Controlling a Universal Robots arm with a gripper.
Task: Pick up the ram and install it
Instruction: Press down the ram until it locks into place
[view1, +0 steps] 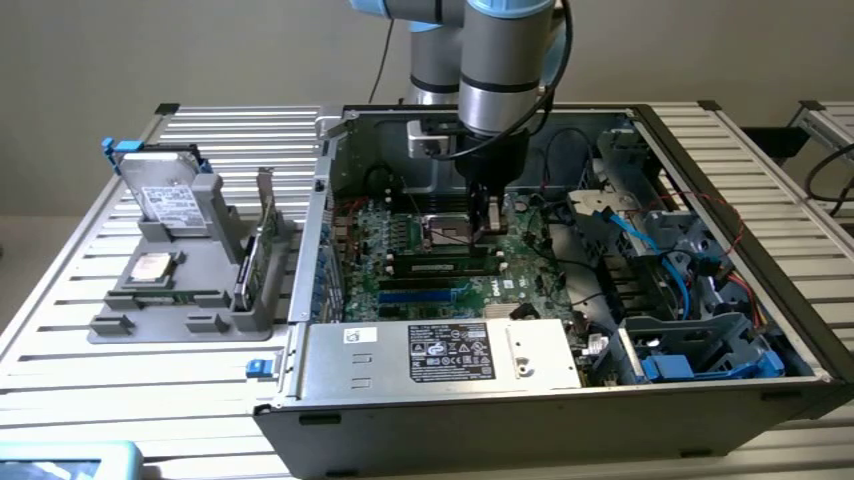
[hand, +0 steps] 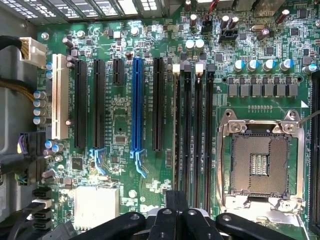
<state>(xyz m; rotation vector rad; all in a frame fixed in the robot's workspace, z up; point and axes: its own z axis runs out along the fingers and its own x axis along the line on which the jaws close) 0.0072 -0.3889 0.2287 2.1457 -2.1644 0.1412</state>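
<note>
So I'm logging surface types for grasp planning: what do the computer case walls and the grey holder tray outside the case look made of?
The case walls look like sheet metal with a dull grey finish, going by their thin folded edges. The holder tray looks like matte grey moulded or printed plastic, with blocky shapes and no shine; that can't be confirmed.

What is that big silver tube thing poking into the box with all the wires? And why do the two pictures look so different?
That is a robot arm reaching down into an open computer case. One picture comes from a camera standing off to the side. The other comes from a camera on the arm's wrist, looking at the green motherboard. The black shapes close to that camera are the gripper, the arm's pinching hand, and it is shut. It holds nothing. Beside the case, on the slatted table, a grey holder keeps parts such as a hard drive and a tall green card.
</note>
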